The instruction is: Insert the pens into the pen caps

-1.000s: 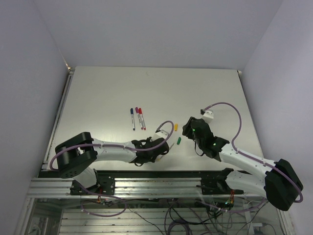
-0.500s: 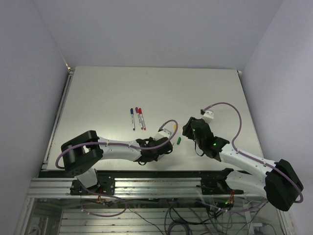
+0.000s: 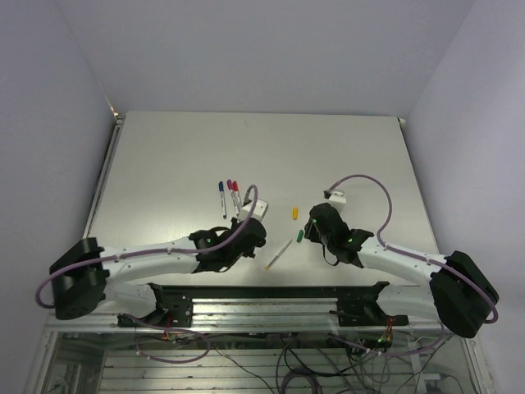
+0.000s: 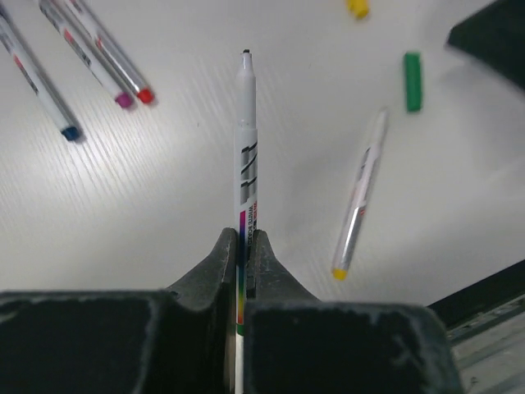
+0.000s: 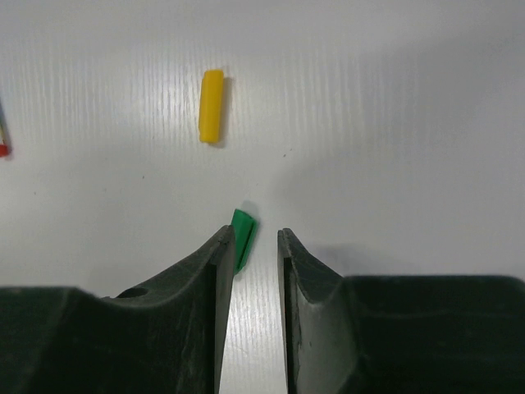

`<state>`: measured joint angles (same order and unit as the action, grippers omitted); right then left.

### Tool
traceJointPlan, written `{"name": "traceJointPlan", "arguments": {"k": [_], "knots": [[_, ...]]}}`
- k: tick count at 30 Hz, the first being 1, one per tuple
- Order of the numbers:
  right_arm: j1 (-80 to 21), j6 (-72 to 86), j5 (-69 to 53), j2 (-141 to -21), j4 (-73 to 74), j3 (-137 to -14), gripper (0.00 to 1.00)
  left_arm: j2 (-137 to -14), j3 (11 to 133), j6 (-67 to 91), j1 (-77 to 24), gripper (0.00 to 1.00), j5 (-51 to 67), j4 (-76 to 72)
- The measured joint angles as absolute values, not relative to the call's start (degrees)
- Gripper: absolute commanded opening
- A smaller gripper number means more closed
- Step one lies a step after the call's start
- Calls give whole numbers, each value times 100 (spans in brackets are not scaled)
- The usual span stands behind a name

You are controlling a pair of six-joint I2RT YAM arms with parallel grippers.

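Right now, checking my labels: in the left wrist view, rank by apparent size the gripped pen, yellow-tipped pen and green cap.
1. gripped pen, but nearer the camera, so unsure
2. yellow-tipped pen
3. green cap

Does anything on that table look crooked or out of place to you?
One yellow-tipped pen lies alone at a slant, apart from the three pens laid side by side. A yellow cap sits loose nearby. Nothing looks spilled or broken.

The left end effector (image 4: 244, 246) has clamped a pen (image 4: 245, 123) and drawn back, uncovering a yellow-tipped pen (image 3: 279, 254) to its right. The right end effector (image 5: 250, 245) has narrowed around the green cap (image 5: 243, 234).
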<state>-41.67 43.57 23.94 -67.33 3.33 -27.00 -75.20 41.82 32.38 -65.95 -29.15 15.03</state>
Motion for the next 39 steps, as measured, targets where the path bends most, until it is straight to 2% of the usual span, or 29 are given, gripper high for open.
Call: {"name": "traceJointPlan", "arguments": {"k": [4,14,30,39], "knots": [[-4344,4403,2335,-6925,329,-2707,35,-6956,4160,3162,-6593,7,-3052,1302],[-4635,4421,2502,-7642,340,-3175,36,-6624,3846,3138,-6580,7,-3242,1249],[-4692,4512,2705,-8307,814,-3605,32,-6514,3736,3155,-6514,7,-3242,1173],[-4770,4633,2768,-8449,1192,-3717,26,-6556,3739,3151,-6484,7,-3240,1166]]}}
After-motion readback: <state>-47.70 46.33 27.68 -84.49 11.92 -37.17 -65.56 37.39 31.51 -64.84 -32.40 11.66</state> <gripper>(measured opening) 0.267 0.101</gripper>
